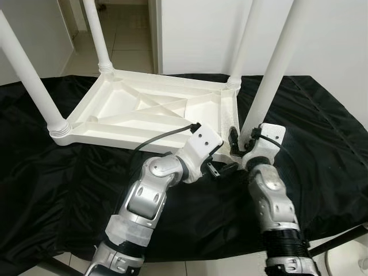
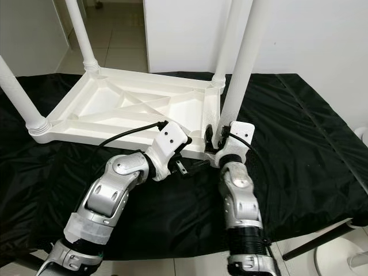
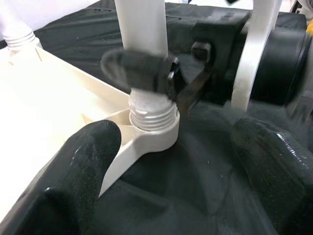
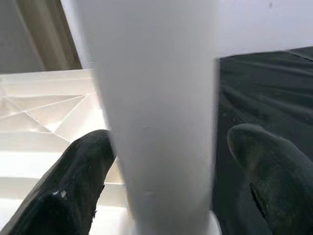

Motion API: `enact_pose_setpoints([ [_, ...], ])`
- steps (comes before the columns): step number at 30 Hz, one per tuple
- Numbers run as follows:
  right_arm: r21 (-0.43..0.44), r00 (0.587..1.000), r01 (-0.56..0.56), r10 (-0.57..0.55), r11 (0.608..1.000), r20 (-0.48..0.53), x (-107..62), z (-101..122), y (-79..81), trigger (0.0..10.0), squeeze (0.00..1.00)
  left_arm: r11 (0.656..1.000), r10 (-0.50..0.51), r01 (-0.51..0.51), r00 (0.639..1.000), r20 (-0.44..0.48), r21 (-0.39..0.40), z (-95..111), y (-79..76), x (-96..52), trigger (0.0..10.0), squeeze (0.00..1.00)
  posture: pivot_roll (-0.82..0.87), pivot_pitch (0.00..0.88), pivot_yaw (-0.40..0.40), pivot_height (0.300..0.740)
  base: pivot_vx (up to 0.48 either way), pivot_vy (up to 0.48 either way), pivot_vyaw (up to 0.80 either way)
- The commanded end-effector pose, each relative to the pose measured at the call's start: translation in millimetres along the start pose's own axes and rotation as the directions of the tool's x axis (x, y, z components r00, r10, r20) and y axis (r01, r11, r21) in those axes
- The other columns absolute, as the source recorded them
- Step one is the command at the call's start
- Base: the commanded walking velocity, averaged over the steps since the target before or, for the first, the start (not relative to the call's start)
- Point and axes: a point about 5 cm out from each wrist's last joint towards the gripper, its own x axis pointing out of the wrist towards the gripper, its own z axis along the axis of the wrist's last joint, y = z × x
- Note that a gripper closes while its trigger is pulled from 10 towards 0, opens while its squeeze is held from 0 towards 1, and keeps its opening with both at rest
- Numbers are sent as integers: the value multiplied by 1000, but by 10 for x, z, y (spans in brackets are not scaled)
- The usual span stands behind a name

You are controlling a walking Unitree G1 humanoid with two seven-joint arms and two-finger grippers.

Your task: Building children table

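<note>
Right gripper (image 4: 166,161) jaws wide around the fourth leg (image 1: 270,80), possibly just touching. Left gripper (image 3: 161,161) jaws wide beside the socket (image 3: 154,129). Upturned tabletop (image 1: 149,109) at 12 o'clock. Keep leg plumb, twist threads home.

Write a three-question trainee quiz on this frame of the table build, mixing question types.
1. True or false: the tabletop lies upside down on the black cloth.
2. Which gripper is around the near-right leg? A) left gripper B) right gripper
3. How many legs stand in the tabletop's corner sockets?

Key:
1. True.
2. B: the right gripper has a finger on each side of the leg, just above its socket; whether it clamps is unclear. The left gripper sits low beside that corner.
3. Four.
</note>
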Motion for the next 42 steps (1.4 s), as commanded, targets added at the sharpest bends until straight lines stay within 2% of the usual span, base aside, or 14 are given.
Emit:
enact_pose_setpoints([
  [1, 7, 998, -54, 54, 999, -17, -32, -28, 11, 10000, 0, 991, 131, -131, 991, -4, 4, 6, 54, -19, 10000, 0, -45, 16, -35, 740, 0, 0, 0],
  [5, -43, 989, -147, 146, 988, -11, -41, -21, -52, 10000, 0, 991, 133, -133, 991, -6, 0, 0, 45, -26, 10000, 0, -47, 16, -39, 740, 0, 0, 0],
  [8, -89, 951, -308, 306, 947, -37, -6, -10, -148, 10000, 0, 991, 132, -132, 991, -6, 0, 5, 43, -13, 10000, 0, -48, 19, -38, 740, 0, 0, 0],
  [17, -110, 925, -376, 365, 920, -104, 61, -92, -228, 10000, 0, 991, 136, -136, 991, -5, 2, 14, 69, -10, 10000, 0, -49, 23, -35, 740, 0, 0, 0],
  [18, -119, 913, -403, 389, 908, -125, 88, -113, -259, 8510, 0, 990, 140, -140, 990, -6, 3, 15, 80, -11, 10000, 0, -48, 23, -32, 740, 0, 0, 0],
  [19, -122, 903, -423, 406, 898, -141, 122, -122, -292, 4863, 0, 990, 142, -142, 990, -5, 4, 24, 88, -8, 10000, 0, -41, 23, -31, 740, 0, 0, 0],
  [21, -120, 896, -436, 418, 892, -147, 140, -118, -314, 4863, 0, 990, 144, -144, 990, -4, 5, 36, 88, -8, 10000, 0, -40, 22, -32, 740, 0, 0, 0],
  [22, -129, 891, -445, 425, 886, -158, 167, -116, -331, 3020, 0, 989, 145, -145, 989, -1, 5, 49, 97, -7, 10000, 0, -41, 23, -32, 740, 0, 0, 0],
  [24, -129, 891, -445, 425, 886, -158, 167, -116, -331, 3020, 0, 989, 145, -145, 989, -1, 5, 49, 97, -7, 10000, 0, -41, 23, -32, 740, 0, 0, 0],
  [25, -136, 889, -450, 427, 883, -164, 183, -110, -341, 0, 0, 989, 145, -145, 989, 1, 4, 64, 102, -7, 10000, 0, -45, 26, -33, 740, 0, 0, 0],
  [33, -131, 866, -487, 458, 864, -199, 274, -149, -324, 0, 0, 987, 158, -158, 987, 7, 16, 62, 169, 29, 10000, 0, -55, 16, -36, 740, 0, 0, 0],
  [34, -122, 870, -478, 450, 870, -203, 265, -170, -324, 10000, 0, 987, 158, -158, 987, 6, 16, 58, 164, 36, 10000, 0, -52, 25, -34, 740, 0, 0, 0],
  [37, -67, 877, -461, 442, 885, -191, 240, -193, -304, 10000, 0, 988, 150, -150, 989, 9, 18, 74, 142, 27, 10000, 0, -52, 32, -23, 740, 0, 0, 0],
  [42, -48, 899, -412, 397, 910, -183, 243, -201, -292, 10000, 0, 990, 140, -140, 990, 6, 19, 75, 131, 14, 10000, 0, -52, 37, -17, 740, 0, 0, 0],
])
